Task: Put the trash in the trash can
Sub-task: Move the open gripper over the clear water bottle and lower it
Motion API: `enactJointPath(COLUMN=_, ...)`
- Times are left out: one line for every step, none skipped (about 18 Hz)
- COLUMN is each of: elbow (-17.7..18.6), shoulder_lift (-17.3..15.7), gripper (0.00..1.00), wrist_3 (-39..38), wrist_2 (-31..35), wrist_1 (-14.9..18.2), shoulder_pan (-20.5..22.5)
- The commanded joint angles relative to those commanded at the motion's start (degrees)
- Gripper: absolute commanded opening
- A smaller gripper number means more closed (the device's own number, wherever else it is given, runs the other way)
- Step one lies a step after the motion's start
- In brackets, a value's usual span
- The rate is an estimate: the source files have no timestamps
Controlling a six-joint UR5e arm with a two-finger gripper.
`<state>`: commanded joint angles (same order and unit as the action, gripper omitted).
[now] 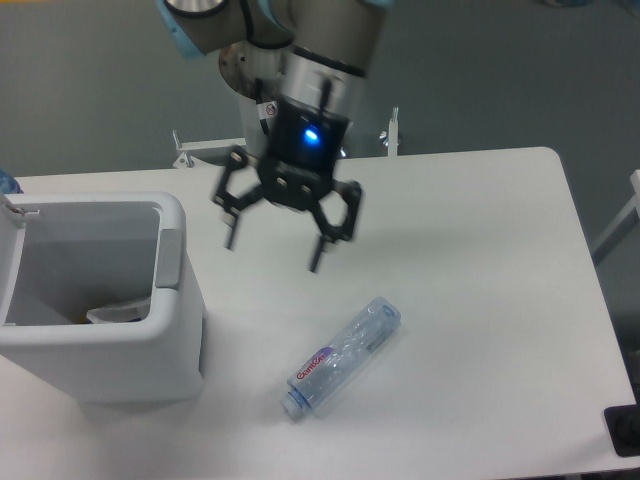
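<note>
A clear plastic bottle (341,355) with a red-purple label lies on its side on the white table, cap end toward the front left. The white trash can (171,345) stands at the left edge, and a pale piece of wrapper (118,314) shows at the bottom of its grey inside. My gripper (273,256) hangs open and empty above the table, between the can and the bottle. It is up and to the left of the bottle, its fingers spread wide and slightly blurred.
The robot's white base column (275,110) stands behind the table's far edge, with metal brackets (392,130) beside it. The table's right edge (590,300) runs down the right side. A dark object (625,430) sits at the front right corner.
</note>
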<state>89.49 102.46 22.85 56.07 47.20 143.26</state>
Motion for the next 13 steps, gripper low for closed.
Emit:
enactJointPath(elbow=-1.23, shoulder_lift=1.76, gripper=1.0, wrist_3=0.0, wrist_2=0.96, wrist_1=-0.18, shoulder_pan=0.0)
enactJointPath(elbow=-2.29, shoulder_lift=3.25, gripper=1.0, wrist_3=0.0, wrist_2=2.45, wrist_1=-0.18, shoulder_pan=-0.09)
enactJointPath(elbow=-2.91, shoulder_lift=4.57, gripper=1.0, wrist_3=0.09, wrist_2=4.12, wrist_1=-0.18, shoulder_pan=-0.17)
enactJointPath(elbow=-3.35, shoulder_lift=5.89, gripper=1.0, wrist_3=0.17, wrist_2=5.79, wrist_1=-0.27, shoulder_pan=-0.18)
enactJointPath(elbow=-3.61, shoulder_lift=7.12, gripper=1.0, wrist_3=0.87, wrist_2=7.55, wrist_1=-0.53, shoulder_pan=-0.26)
enactJointPath(elbow=-3.7, shoulder_lift=8.27, gripper=1.0, wrist_3=2.88, wrist_2=9.22, wrist_1=-0.53, shoulder_pan=-0.35)
enactJointPath(elbow=-3.7, shoulder_lift=9.32, gripper=1.0, wrist_3=5.42, wrist_2=10.54, wrist_1=-0.45, shoulder_pan=-0.53)
enactJointPath(elbow=-3.7, shoulder_lift=10.2, gripper=1.0, wrist_3=7.45, wrist_2=11.16, wrist_1=-0.53, shoulder_pan=-0.61)
enactJointPath(elbow=-3.7, shoulder_lift=11.0, gripper=1.0, wrist_3=9.21, wrist_2=11.34, wrist_1=-0.53, shoulder_pan=-0.88)
enactJointPath(elbow=-3.7, shoulder_lift=11.87, gripper=1.0, wrist_3=11.32, wrist_2=11.61, wrist_1=-0.62, shoulder_pan=-1.05)
enactJointPath(elbow=-3.62, shoulder_lift=12.84, gripper=1.0, wrist_3=13.69, wrist_2=11.61, wrist_1=-0.71, shoulder_pan=-1.05)
enactJointPath(elbow=-3.53, shoulder_lift=13.55, gripper=1.0, wrist_3=15.97, wrist_2=11.78, wrist_1=-0.71, shoulder_pan=-1.05)
enactJointPath(elbow=-3.44, shoulder_lift=13.9, gripper=1.0, wrist_3=17.91, wrist_2=11.78, wrist_1=-0.71, shoulder_pan=-1.14)
